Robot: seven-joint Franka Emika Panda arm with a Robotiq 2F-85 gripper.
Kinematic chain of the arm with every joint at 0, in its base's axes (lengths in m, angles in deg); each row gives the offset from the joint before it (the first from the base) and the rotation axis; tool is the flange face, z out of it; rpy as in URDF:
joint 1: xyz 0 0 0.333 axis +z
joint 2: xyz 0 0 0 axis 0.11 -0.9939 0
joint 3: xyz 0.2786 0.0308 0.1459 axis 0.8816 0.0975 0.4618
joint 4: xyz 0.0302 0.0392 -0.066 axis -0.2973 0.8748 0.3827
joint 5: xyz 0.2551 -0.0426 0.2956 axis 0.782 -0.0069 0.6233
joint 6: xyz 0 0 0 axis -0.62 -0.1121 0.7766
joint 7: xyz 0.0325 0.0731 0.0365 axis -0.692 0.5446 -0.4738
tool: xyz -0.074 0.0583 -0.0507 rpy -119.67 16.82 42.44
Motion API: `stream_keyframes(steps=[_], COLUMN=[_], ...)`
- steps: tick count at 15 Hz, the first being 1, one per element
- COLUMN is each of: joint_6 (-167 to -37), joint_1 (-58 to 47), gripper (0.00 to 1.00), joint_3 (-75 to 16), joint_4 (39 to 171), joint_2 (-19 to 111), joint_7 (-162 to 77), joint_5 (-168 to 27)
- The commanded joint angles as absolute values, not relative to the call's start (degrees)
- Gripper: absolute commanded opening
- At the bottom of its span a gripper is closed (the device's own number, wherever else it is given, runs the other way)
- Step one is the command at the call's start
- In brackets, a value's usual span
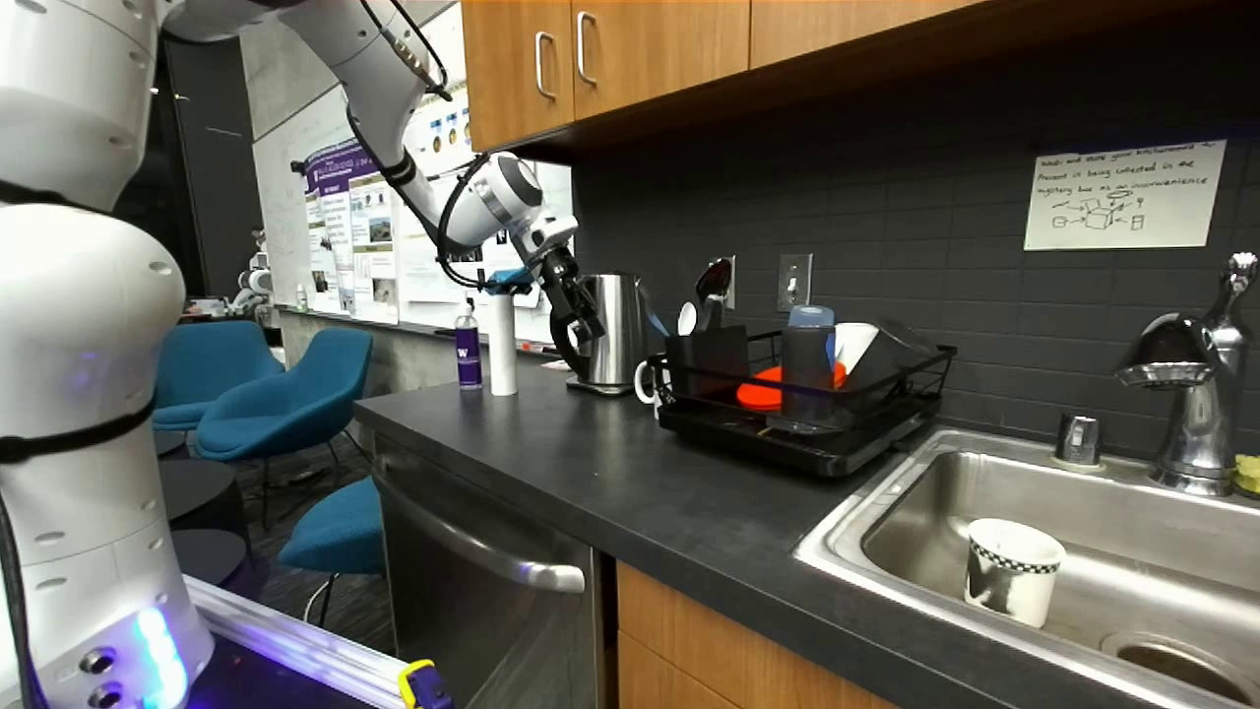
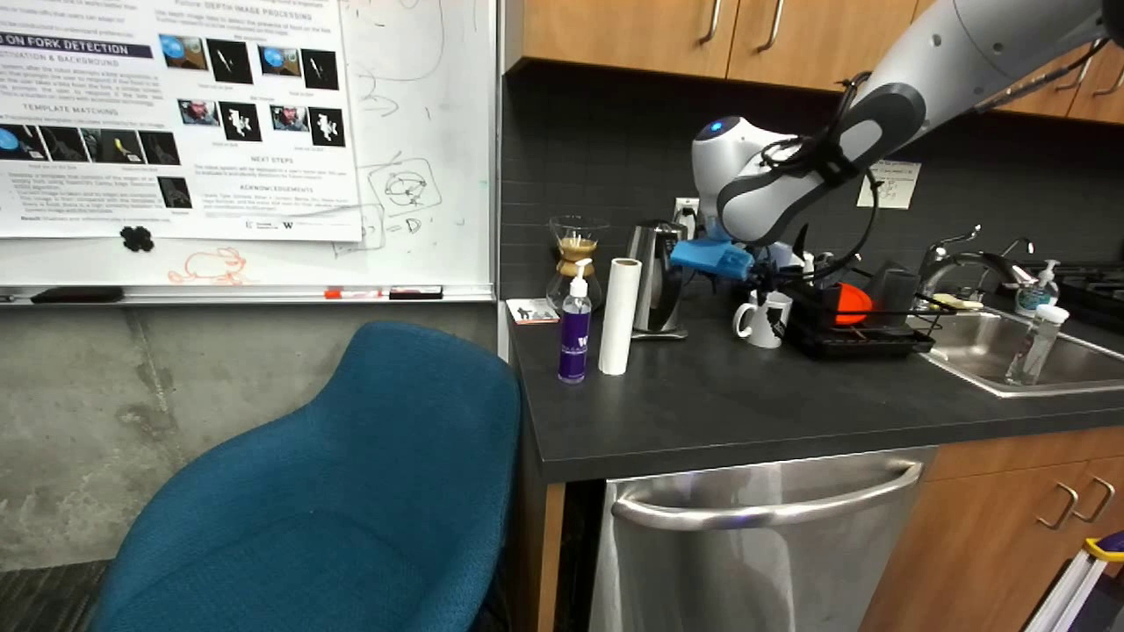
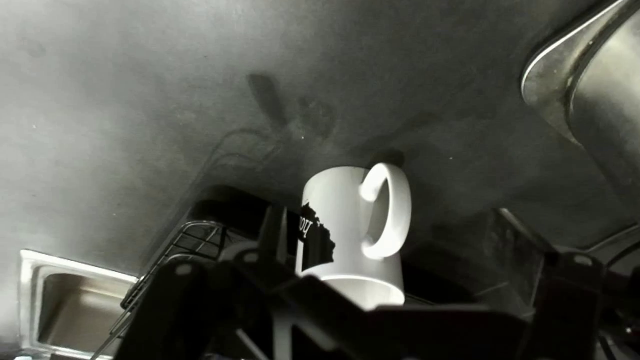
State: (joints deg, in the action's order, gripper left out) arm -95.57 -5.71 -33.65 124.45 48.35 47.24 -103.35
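Observation:
My gripper is open with nothing in its jaws. In the wrist view its dark fingers (image 3: 397, 235) stand wide apart, with a white mug (image 3: 345, 220) with a black print showing beyond and between them. The mug stands upright on the counter, its handle towards the right of the wrist view. It shows in an exterior view (image 2: 767, 320) below the gripper, whose fingers are mostly hidden there. In an exterior view the gripper (image 1: 583, 313) hangs above the counter in front of the steel kettle (image 1: 615, 335); the mug (image 1: 646, 382) is partly hidden by the rack. I see no contact.
A black dish rack (image 1: 837, 438) with dishes stands beside the mug. A purple-labelled bottle (image 2: 575, 333) and a white roll (image 2: 620, 316) stand near the counter end. A sink (image 1: 925, 492) holds a cup (image 1: 1012, 571). Wooden cabinets (image 1: 660, 44) hang above.

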Motion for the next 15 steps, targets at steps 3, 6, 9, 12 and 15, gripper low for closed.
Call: stream_keyframes(steps=[3,6,9,12,15], joint_6=[-94.76,-94.56,-94.01,-93.54,-92.8], joint_1=[-5.53,-5.58,-5.35,-5.48,-5.87], gripper=[1.0,1.0,1.0,1.0,1.0], joint_3=[-34.09,-34.3,-35.17,-36.18,-37.42], joint_4=[122.2,120.2,117.59,114.94,113.02], joint_2=[45.9,43.95,42.3,40.66,39.26], joint_7=[51.06,51.82,53.72,54.13,53.95], joint_5=[-104.06,-103.57,-104.46,-104.84,-104.8])
